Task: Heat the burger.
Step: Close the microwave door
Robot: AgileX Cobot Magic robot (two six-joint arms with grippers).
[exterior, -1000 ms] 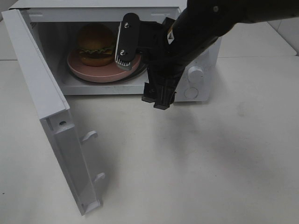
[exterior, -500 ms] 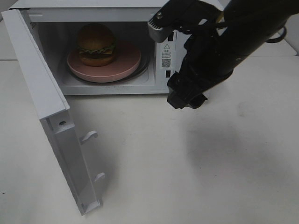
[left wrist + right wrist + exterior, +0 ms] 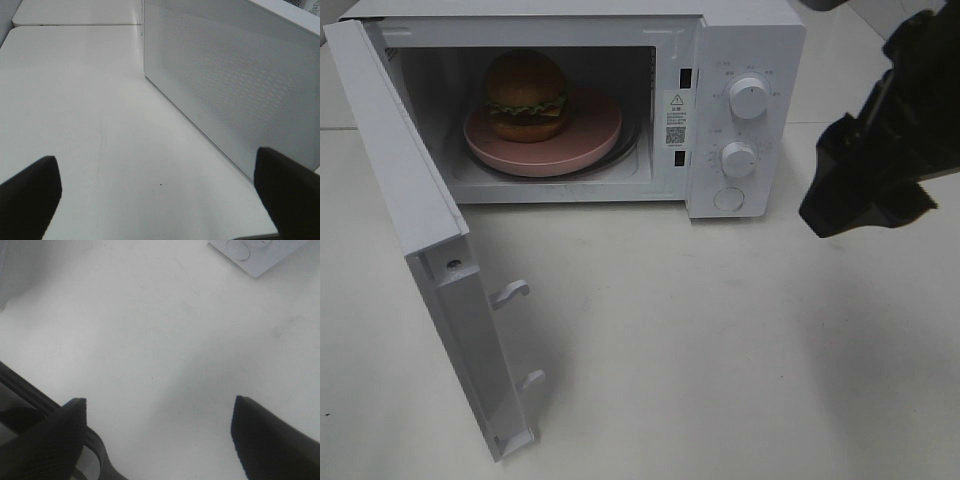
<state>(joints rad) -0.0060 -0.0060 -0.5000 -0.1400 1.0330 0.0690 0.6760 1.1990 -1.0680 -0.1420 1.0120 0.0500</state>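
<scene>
The burger (image 3: 525, 95) sits on a pink plate (image 3: 595, 130) inside the white microwave (image 3: 745, 40), toward the left of the chamber. The microwave door (image 3: 410, 200) is swung wide open to the left. My right arm (image 3: 880, 160) hangs dark at the right edge, clear of the microwave. In its wrist view, the right gripper (image 3: 157, 407) is open over bare table, with nothing between the fingers. The left gripper (image 3: 155, 162) is open and empty, low over the table beside the door's perforated outer face (image 3: 235, 75). It does not show in the high view.
Two dials (image 3: 748, 98) and a round button (image 3: 728, 198) are on the microwave's right panel. A corner of that panel (image 3: 255, 252) shows in the right wrist view. White table (image 3: 720, 350) spreads in front of the microwave.
My right arm has pulled out of the microwave mouth and swung to the far right. The burger and plate stay put inside. The door has not moved.
</scene>
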